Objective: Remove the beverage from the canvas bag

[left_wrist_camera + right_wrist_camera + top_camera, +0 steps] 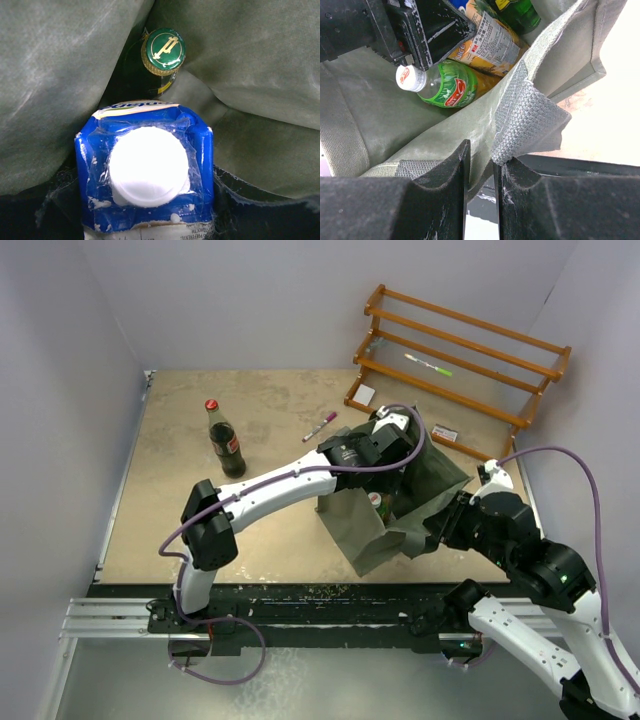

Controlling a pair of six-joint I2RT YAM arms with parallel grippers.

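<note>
The right claw (481, 157) pinches the coarse woven near rim of the creased canvas bag (360, 535); inside the bag are a white-capped plastic bottle (447, 85), a boxy juice carton (150, 170) with a round white lid and a glass bottle (162, 50) with a crimped green cap; the left claw (427, 45) reaches into the bag, spread or closed I cannot tell; to the left of the bag a cola bottle (226, 440) stands on the mottled worktop (160, 500).

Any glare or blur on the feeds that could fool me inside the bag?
Left wrist: the carton's white cap is blown out, the green bottle cap sharp. Right wrist: the table beyond the canvas bag is washed out, the right tool dark and soft. Top external: evenly lit, clear.
</note>
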